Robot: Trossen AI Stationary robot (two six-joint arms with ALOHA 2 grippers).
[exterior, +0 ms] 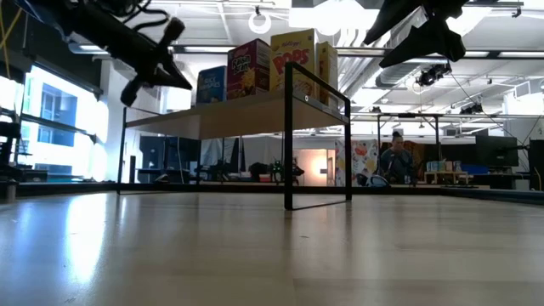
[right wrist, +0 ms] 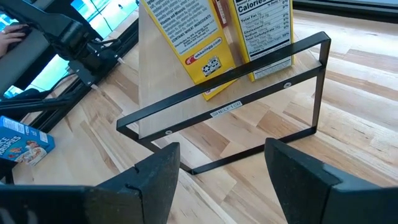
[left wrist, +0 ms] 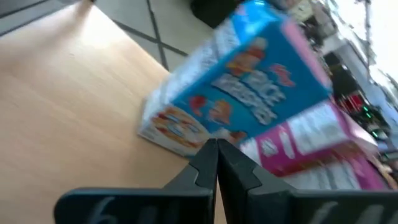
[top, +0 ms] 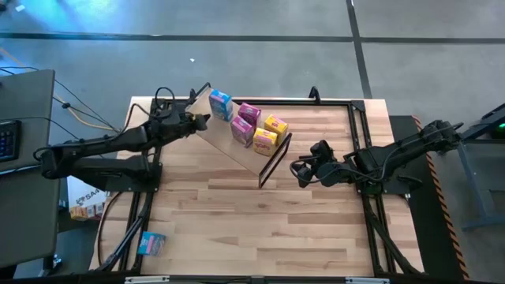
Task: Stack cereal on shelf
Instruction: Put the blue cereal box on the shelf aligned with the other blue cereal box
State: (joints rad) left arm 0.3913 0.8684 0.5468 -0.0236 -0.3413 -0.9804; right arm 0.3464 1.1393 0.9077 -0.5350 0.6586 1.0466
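You are looking at broad bare tabletop [top: 260, 229] filling the lower half of the high view, with one light blue box [top: 150, 244] lying flat near its lower-left edge, well apart from everything else. Right of centre, your right gripper [top: 298, 170] is hovering with fingers partly open, just beside the shelf's [top: 229, 142] black end frame [top: 274, 159]. The shelf is running diagonally from centre up to the upper left, carrying five boxes: two yellow [top: 270, 132], two magenta-pink [top: 245, 123], one light blue [top: 220, 104]. At its upper-left end your left gripper [top: 203, 120] is sitting pinched closed, empty, near that blue box.
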